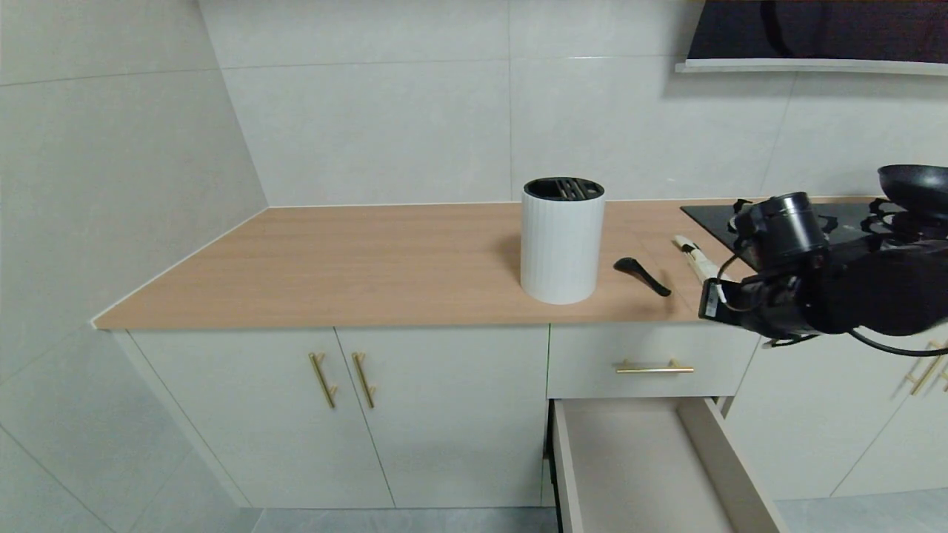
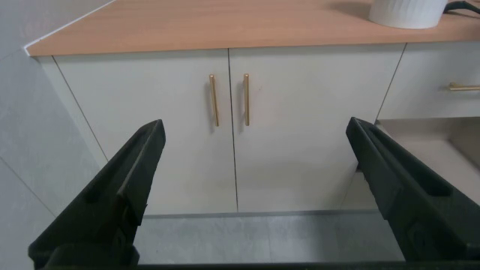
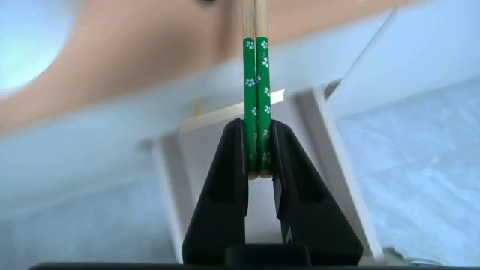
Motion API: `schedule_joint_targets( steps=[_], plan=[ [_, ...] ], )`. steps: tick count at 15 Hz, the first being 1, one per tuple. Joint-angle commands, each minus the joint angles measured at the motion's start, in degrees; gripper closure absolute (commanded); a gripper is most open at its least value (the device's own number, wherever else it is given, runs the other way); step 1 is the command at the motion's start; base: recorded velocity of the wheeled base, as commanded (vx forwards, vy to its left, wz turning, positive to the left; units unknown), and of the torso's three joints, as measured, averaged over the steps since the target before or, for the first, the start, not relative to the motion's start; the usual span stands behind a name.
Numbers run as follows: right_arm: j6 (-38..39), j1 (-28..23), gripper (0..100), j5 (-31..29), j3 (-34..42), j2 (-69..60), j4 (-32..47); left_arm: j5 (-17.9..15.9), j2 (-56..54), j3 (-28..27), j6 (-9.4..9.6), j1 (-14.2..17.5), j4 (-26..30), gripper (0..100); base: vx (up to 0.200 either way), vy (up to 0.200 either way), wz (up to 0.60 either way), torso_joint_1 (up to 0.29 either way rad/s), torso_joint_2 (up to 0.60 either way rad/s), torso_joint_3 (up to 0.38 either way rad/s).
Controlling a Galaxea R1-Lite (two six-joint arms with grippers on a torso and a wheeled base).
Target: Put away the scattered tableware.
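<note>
Carrying step: the right gripper is clamped on a pair of chopsticks, at 3 o'clock of the white holder, seemingly over the open drawer. The left gripper gapes wide, empty. Next move calls for aiming them into holder or drawer.

The counter is matt wood-grain, the utensil holder white, ribbed and matt, the drawer handle brass-coloured metal, and the pale wooden chopsticks bear smooth green paint between matt black plastic fingers of the right gripper.
</note>
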Motion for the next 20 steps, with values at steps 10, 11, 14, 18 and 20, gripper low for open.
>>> schedule_joint_targets(
  steps=[10, 11, 14, 18, 20],
  plan=[
    [-13.41, 3.32, 100, 19.68, 23.95, -30.19, 3.77, 0.01, 0.02, 0.01, -0.07, 0.01, 0.00, 0, 0.000, 0.000, 0.00, 0.000, 0.00, 0.000],
    [-15.08, 3.15, 100, 18.45, 24.83, -27.29, 3.60, 0.01, 0.02, 0.01, 0.02, 0.01, 0.00, 0, 0.000, 0.000, 0.00, 0.000, 0.00, 0.000],
    [-15.17, 3.76, 100, 17.83, 26.15, -26.24, 2.46, 0.01, 0.02, 0.01, 0.02, 0.01, 0.00, 0, 0.000, 0.000, 0.00, 0.000, 0.00, 0.000],
    [-15.17, 3.76, 100, 17.83, 26.59, -23.25, 2.28, 0.01, 0.02, 0.01, 0.02, 0.10, 0.09, 0, 0.000, 0.000, 0.00, 0.000, 0.00, 0.000],
    [-15.17, 3.76, 100, 17.83, 26.68, -22.20, 2.28, 0.01, 0.02, 0.01, 0.02, 0.10, 0.00, 0, 0.000, 0.000, 0.00, 0.000, 0.00, 0.000]
  ],
)
